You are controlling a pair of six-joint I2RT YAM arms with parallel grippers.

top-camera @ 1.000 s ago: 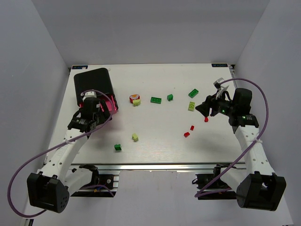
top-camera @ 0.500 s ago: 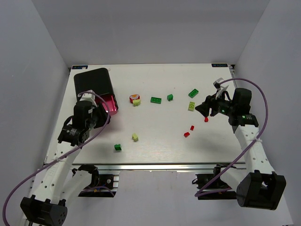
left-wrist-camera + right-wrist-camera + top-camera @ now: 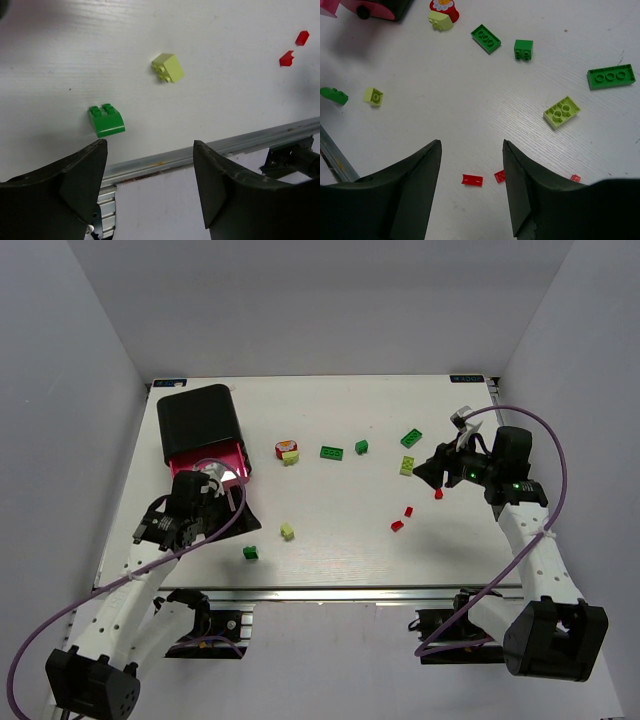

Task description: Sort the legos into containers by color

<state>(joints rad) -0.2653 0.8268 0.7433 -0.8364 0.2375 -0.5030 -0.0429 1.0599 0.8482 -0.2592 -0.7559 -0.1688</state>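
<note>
The black housing (image 3: 198, 417) stands at the far left with one pink drawer (image 3: 210, 461) pulled out at its front. The drawer also shows in the right wrist view (image 3: 347, 6). My left gripper (image 3: 234, 516) is open and empty, just in front of the drawer. It hovers near a dark green brick (image 3: 106, 121) and a lime brick (image 3: 167, 67). My right gripper (image 3: 430, 472) is open and empty above three small red pieces (image 3: 471, 180). A lime plate (image 3: 561, 112) and a green plate (image 3: 611, 76) lie beyond it.
A red piece with a flower (image 3: 287, 448), a lime brick (image 3: 290, 458), a green plate (image 3: 331, 452) and a green brick (image 3: 361, 447) lie mid-table. The metal front edge (image 3: 210, 150) of the table runs under my left gripper. Grey walls enclose the table.
My left arm has drawn back from the housing toward the near edge, and the pink drawer stands as far out as before. The right arm has barely moved.
</note>
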